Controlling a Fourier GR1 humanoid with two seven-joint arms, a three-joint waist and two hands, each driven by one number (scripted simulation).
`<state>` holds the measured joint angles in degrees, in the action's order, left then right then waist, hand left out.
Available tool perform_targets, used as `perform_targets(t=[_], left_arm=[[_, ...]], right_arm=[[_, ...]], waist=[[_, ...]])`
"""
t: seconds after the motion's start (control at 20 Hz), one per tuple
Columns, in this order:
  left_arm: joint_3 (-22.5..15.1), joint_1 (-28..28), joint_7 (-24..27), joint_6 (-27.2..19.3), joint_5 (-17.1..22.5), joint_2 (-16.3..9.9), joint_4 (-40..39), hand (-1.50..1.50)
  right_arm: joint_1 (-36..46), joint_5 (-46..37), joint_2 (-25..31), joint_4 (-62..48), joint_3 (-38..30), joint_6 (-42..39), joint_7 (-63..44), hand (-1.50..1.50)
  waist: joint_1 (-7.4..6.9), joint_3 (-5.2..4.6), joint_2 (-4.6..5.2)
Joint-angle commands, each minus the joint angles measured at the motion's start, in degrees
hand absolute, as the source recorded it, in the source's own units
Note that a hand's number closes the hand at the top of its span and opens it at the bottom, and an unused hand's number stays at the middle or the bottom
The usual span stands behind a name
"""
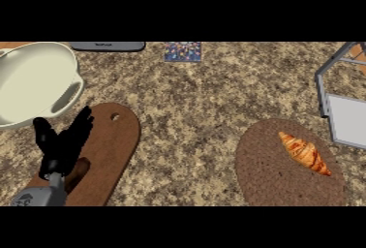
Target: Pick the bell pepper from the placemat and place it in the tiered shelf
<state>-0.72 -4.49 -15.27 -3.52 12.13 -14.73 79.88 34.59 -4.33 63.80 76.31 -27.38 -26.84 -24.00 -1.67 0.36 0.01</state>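
Note:
An orange, striped, elongated thing, the bell pepper of the task, lies on a round brown woven placemat at the lower right. The tiered shelf, a grey metal frame with a pale flat tier, stands at the right edge, just past the placemat. My left hand rests at the lower left over a wooden cutting board, fingers straight and pointing up, open and holding nothing. It is far from the pepper. My right hand does not show.
A brown wooden cutting board with a hole near its top lies at the left. A large cream pot with a side handle sits at the upper left. A grey device and a small patterned tile lie at the back edge.

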Motion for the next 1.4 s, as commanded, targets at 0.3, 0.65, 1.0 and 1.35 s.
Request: perform_targets(t=[0.3, 0.65, 1.0, 1.35], left_arm=[[-2.2, 2.6, 0.5, -0.3, -2.1, 3.2, -2.2, 0.00], [-0.4, 3.2, 0.9, 0.5, -1.9, 2.1, -1.3, 0.00], [2.1, 0.5, -0.7, 2.0, -0.7, 0.9, -3.7, 0.00], [3.4, -0.4, -2.1, 3.5, 0.1, -0.3, -3.9, 0.00]], right_arm=[[8.9, -10.0, 0.1, -20.4, 7.5, 5.3, 15.6, 1.50], [14.2, -16.2, -3.5, -30.9, 11.7, 11.0, 23.4, 1.50], [19.5, -17.3, -2.6, -36.4, 11.8, 9.5, 28.1, 1.50], [20.0, -21.9, -1.2, -43.4, 14.0, 10.4, 35.4, 1.50]], waist=[[-0.20, -0.35, 0.50], [-0.33, -0.33, 0.47], [0.45, -0.37, 0.34], [0.59, -0.34, 0.45]])
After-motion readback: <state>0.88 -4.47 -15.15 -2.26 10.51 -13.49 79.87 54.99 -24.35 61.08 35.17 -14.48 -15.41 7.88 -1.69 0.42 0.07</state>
